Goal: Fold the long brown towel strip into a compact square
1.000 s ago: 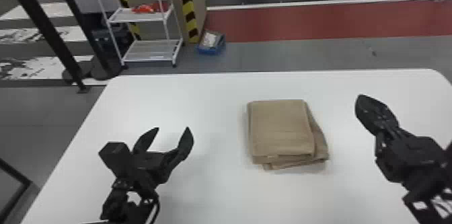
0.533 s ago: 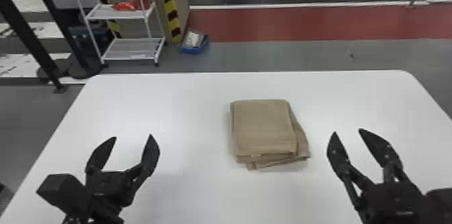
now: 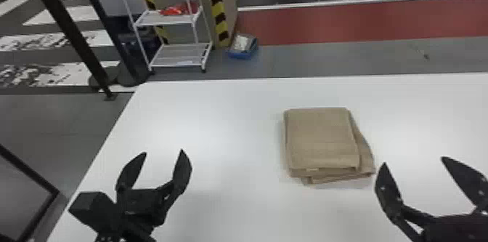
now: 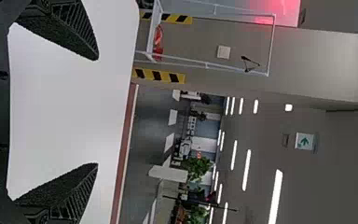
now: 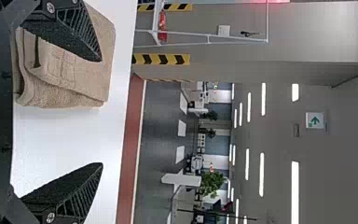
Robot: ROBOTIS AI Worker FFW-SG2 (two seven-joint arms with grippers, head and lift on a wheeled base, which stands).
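Left tool (image 3: 163, 152) wide, right tool (image 3: 414, 160) wide, towel (image 3: 321, 139) folded, inner fold (image 5: 51, 67), perhaps, in right wrist view

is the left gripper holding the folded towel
No, the left gripper is spread open over bare table, with the towel lying apart from it.

Workshop-like hall; hazard tape (image 3: 218, 4) shows it; white rack (image 3: 167, 19); arrow sign (image 4: 304, 141).

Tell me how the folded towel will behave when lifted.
The towel will likely sag and partly unfold: it looks soft, and its lower layers splay out on one side. Lying flat on the table, it seems unlikely to roll.
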